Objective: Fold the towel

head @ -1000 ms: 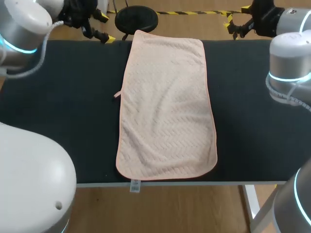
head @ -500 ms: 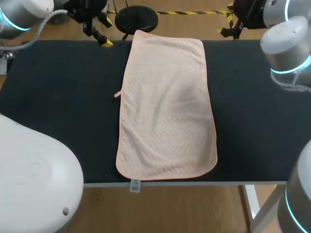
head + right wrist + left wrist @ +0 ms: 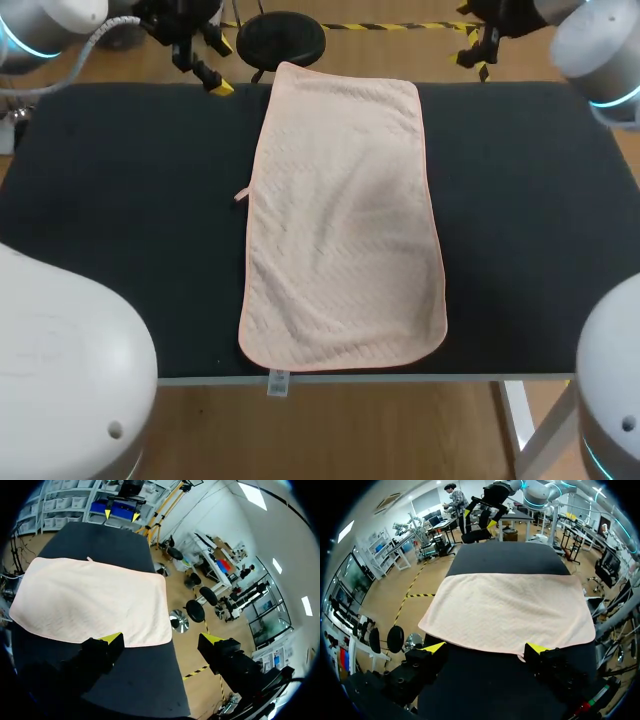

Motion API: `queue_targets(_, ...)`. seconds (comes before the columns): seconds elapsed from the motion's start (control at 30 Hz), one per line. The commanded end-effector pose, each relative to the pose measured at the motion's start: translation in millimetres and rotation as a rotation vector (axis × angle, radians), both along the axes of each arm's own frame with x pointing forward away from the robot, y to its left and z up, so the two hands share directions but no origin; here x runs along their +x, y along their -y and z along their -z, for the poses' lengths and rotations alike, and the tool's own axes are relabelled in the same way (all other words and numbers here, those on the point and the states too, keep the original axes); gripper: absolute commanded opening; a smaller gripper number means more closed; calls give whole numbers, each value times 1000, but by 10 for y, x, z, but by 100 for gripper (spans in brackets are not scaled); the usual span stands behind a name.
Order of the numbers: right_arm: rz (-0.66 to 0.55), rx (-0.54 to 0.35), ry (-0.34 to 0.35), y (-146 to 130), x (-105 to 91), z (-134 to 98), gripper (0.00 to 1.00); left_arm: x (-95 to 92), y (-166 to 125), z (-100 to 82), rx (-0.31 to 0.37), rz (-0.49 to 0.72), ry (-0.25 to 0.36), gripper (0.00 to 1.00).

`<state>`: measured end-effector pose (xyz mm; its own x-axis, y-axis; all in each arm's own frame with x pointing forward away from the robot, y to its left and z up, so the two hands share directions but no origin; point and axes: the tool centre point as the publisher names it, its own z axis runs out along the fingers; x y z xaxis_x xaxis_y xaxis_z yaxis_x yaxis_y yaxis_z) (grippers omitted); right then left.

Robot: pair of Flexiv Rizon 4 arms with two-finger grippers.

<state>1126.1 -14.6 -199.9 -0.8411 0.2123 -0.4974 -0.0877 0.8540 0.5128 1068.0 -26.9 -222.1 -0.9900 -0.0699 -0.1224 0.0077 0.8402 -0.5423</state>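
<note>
A pale pink towel (image 3: pixel 345 220) lies flat and unfolded, lengthwise down the middle of the black table (image 3: pixel 120 200). My left gripper (image 3: pixel 208 62) hangs open above the far edge, just left of the towel's far left corner. My right gripper (image 3: pixel 476 58) is open above the far edge, right of the far right corner. In the left wrist view the towel (image 3: pixel 507 612) spreads ahead of the open left gripper (image 3: pixel 486 649). In the right wrist view the towel (image 3: pixel 90 600) lies ahead of and beside the open right gripper (image 3: pixel 161 640). Neither gripper touches the cloth.
A small loop (image 3: pixel 240 196) sticks out from the towel's left edge, and a white label (image 3: pixel 278 382) hangs over the table's front edge. Bare black tabletop (image 3: pixel 530 220) runs along both sides of the towel.
The upper links of both arms have shifted toward the top corners of the head view. The right gripper shifted slightly left along the far edge. The towel has not moved.
</note>
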Motion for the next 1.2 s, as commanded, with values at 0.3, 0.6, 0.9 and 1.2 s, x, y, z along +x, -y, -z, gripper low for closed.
queue_targets(0.3, 40, -299, -218, -322, -243, 249, 100, 5, 153, 110, 127, 115, -23, 100)
queue_targets(0.6, 82, -358, -288, -340, -332, 493, 100, -136, 405, 332, 186, 240, -39, 100)
queue_targets(0.9, 107, -384, -314, -406, -408, 820, 100, -185, 576, 650, 170, 280, -93, 100)
queue_targets(1.2, 120, -399, -358, -439, -532, 1175, 100, -134, 722, 1052, 249, 263, -173, 100)
